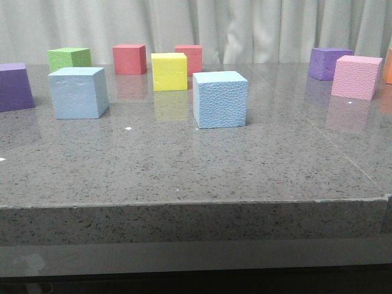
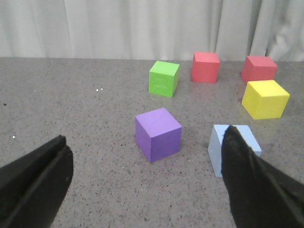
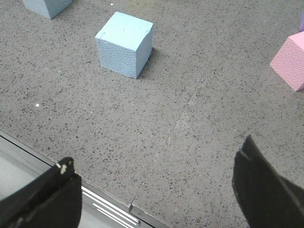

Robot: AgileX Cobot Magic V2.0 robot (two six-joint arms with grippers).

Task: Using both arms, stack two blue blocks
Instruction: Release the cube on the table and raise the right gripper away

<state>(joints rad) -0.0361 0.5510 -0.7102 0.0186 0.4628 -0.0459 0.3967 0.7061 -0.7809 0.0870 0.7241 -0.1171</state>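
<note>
The pebbly blue block [image 1: 220, 99] stands near the table's middle; it also shows in the right wrist view [image 3: 125, 43]. The smoother blue block [image 1: 78, 92] stands to its left, apart from it, and shows in the left wrist view [image 2: 232, 148] partly behind a finger, and at the edge of the right wrist view [image 3: 47, 6]. No arm shows in the front view. My left gripper [image 2: 147, 183] is open and empty above the table, short of a purple cube [image 2: 158, 134]. My right gripper [image 3: 156, 190] is open and empty above the table's front edge.
A yellow cube [image 1: 169, 71], two red cubes [image 1: 129, 59] [image 1: 190, 58] and a green cube [image 1: 69, 58] stand at the back. A purple cube [image 1: 15, 86] is at far left. Another purple cube [image 1: 329, 63] and a pink cube [image 1: 356, 76] are at right. The front edge [image 1: 196, 205] is near.
</note>
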